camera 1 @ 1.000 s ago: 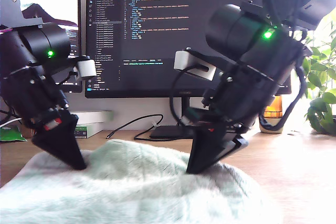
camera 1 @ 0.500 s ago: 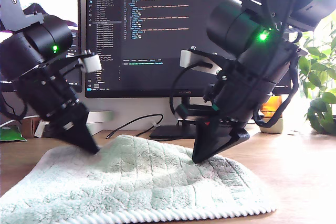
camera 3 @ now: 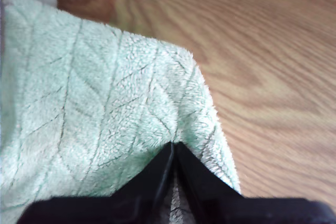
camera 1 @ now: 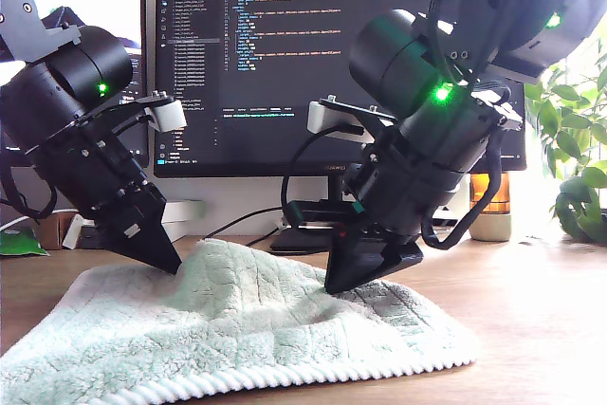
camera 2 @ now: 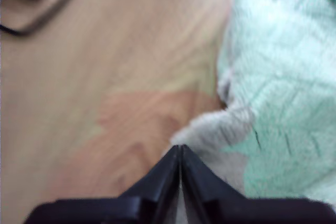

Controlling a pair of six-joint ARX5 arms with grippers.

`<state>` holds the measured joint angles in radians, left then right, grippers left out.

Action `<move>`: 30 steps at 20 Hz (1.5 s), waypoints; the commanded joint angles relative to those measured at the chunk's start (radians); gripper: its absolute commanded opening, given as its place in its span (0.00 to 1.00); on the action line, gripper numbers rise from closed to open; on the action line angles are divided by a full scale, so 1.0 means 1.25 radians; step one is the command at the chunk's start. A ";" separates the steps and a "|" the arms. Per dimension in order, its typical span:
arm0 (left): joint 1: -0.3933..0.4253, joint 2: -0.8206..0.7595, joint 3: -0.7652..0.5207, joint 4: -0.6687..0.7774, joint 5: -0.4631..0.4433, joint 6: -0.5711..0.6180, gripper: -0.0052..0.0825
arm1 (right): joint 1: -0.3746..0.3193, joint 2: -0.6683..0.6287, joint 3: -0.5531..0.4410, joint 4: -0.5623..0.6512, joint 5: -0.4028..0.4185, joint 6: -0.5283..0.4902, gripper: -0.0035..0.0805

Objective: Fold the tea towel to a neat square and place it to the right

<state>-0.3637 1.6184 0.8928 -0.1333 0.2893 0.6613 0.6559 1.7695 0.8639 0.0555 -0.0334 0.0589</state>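
The tea towel [camera 1: 237,329] is a pale mint plush cloth lying spread on the wooden table [camera 1: 541,310], its ribbed whitish hem [camera 1: 285,381] along the near edge. My first gripper [camera 1: 174,267] is at the exterior view's left, shut on the towel's far corner. In the first wrist view the first gripper [camera 2: 180,148] pinches a raised fold of the towel [camera 2: 283,77]. My second gripper [camera 1: 332,288], toward the exterior view's right, is shut on the far edge. The second gripper [camera 3: 173,144] shows closed jaws biting into the towel [camera 3: 94,93] near a rounded corner.
Behind the arms stand a monitor [camera 1: 313,64] and its base [camera 1: 303,237], with a black cable [camera 1: 237,225] on the table. An amber jar [camera 1: 493,206] and a plant [camera 1: 579,158] are at the exterior view's right. Boxes [camera 1: 161,220] sit behind the first arm.
Both grippers have drawn the towel back toward the monitor, so it went from bunched up close to the camera to spread out with the hem showing. The second arm has shifted toward the exterior view's left.
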 commanded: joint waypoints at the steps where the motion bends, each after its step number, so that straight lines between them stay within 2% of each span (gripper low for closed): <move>1: 0.004 -0.053 -0.016 -0.022 -0.001 -0.002 0.04 | -0.004 0.005 0.008 -0.073 0.006 -0.011 0.03; 5: 0.004 -0.100 -0.016 -0.093 -0.002 -0.006 0.04 | -0.003 -0.062 0.030 -0.106 -0.021 -0.079 0.03; 11: 0.003 -0.211 -0.016 -0.224 0.010 -0.037 0.04 | -0.003 -0.167 0.033 -0.222 -0.029 -0.219 0.03; 13: -0.002 -0.265 -0.019 -0.250 0.033 -0.045 0.04 | -0.003 -0.195 0.033 -0.266 -0.029 -0.240 0.03; 17: -0.020 -0.359 -0.039 -0.262 0.044 -0.077 0.04 | -0.003 -0.257 0.029 -0.318 -0.031 -0.264 0.03; 21: -0.041 -0.449 -0.120 -0.246 0.048 -0.106 0.04 | -0.003 -0.331 0.012 -0.349 -0.051 -0.354 0.03; 24: -0.056 -0.537 -0.194 -0.243 0.015 -0.119 0.04 | -0.003 -0.381 -0.024 -0.376 -0.083 -0.430 0.03; 26: -0.082 -0.602 -0.239 -0.249 -0.005 -0.150 0.04 | -0.001 -0.414 -0.057 -0.388 -0.092 -0.534 0.03; 29: -0.157 -0.662 -0.298 -0.328 -0.026 -0.133 0.04 | -0.001 -0.446 -0.102 -0.396 -0.092 -0.672 0.03; 30: -0.191 -0.666 -0.304 -0.358 -0.029 -0.099 0.04 | -0.001 -0.446 -0.109 -0.398 -0.095 -0.731 0.03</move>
<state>-0.5777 0.7692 0.5468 -0.5602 0.2527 0.5114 0.6498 1.2160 0.7433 -0.4465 -0.1482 -0.8051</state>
